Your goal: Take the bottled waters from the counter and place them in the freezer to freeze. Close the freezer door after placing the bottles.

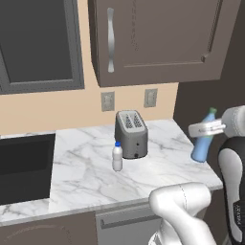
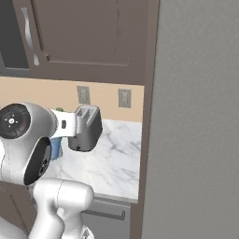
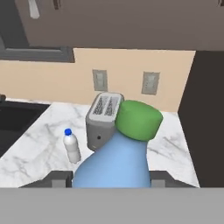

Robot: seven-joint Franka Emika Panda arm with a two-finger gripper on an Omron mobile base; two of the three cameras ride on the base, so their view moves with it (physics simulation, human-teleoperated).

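Marble table (image 1: pixel 86 167) under brown cabinets, blue bottle (image 1: pixel 203 143) lifted clear at its right end.

Hand (image 1: pixel 206 128) clenched on the blue bottle below its green cap. White bottle (image 1: pixel 117 156) left standing just beside the toaster (image 1: pixel 130 134). Best kept upright and carried steadily toward the grey freezer door (image 2: pixel 196 121), swinging wide of its edge.

Table (image 1: pixel 162 167): white marble look, grey veins, smooth, faint sheen. Blue bottle (image 1: pixel 203 143): opaque plastic, smooth, with opaque matt green cap (image 3: pixel 138 119). White bottle (image 1: pixel 117 157): opaque plastic, smooth, blue cap. Toaster (image 1: pixel 131 134): grey metal look, satin, with lighter slotted top. Wall cabinets (image 1: pixel 158 38): dark brown, matt, faint wood grain; handle (image 1: pixel 111 40) brushed silver metal. Freezer door (image 2: pixel 196 116): flat grey, matt, smooth. Sink (image 1: pixel 24 165): black, matt. Backsplash wall (image 1: pixel 48 110): tan, flat matt, with grey outlet plates.
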